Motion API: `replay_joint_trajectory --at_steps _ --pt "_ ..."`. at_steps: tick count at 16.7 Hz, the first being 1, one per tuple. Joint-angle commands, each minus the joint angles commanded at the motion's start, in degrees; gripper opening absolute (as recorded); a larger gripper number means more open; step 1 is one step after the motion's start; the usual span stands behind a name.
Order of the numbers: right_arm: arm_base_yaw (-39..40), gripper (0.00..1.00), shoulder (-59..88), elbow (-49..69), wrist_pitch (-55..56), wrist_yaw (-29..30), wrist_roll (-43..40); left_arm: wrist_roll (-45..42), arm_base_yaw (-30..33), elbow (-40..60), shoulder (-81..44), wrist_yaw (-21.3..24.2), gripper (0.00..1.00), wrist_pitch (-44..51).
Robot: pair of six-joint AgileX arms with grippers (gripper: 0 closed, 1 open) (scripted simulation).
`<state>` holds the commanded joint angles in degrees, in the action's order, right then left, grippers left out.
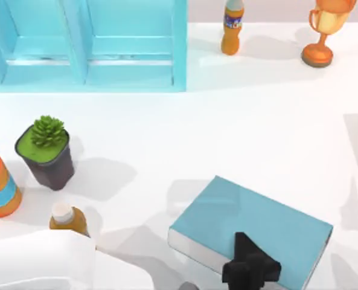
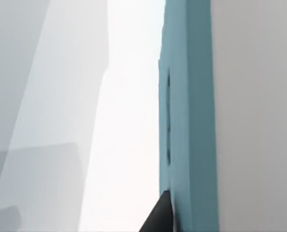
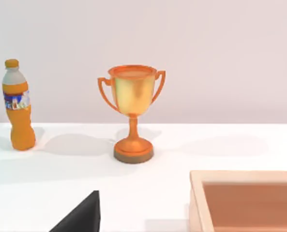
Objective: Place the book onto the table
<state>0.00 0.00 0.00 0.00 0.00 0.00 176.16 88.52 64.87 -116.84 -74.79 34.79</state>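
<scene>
The left gripper [image 1: 251, 269] clamped the book [image 1: 257, 223] by its near edge, seemingly just above the table [image 1: 227, 121], front centre-right. Lowering it level and releasing only once flat seemed wise. The right arm sat parked facing a trophy [image 3: 132, 113].

- The book [image 1: 251, 232] is seen held in the left gripper above the table [image 1: 239, 133], near the front edge.
- A black claw [image 1: 249, 267] is positioned over the book's front edge.
- A cyan shelf unit [image 1: 85, 45] is located at rear left.
- A potted succulent [image 1: 46, 151] is located at left.
- An orange bottle [image 1: 232, 27] and a trophy [image 1: 323, 30] are located at rear right.
</scene>
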Motion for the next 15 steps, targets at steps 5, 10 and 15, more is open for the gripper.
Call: replay_joint_trajectory --at_steps 5,10,15 --pt "0.0 1.0 0.0 0.0 0.0 0.0 0.0 0.0 0.0 0.0 0.0 0.0 0.6 0.0" --pt "0.0 1.0 0.0 0.0 0.0 0.0 0.0 0.0 0.0 0.0 0.0 0.0 0.98 0.0" --pt "0.0 1.0 0.0 0.0 0.0 0.0 0.0 0.0 0.0 0.0 0.0 0.0 1.0 0.0"
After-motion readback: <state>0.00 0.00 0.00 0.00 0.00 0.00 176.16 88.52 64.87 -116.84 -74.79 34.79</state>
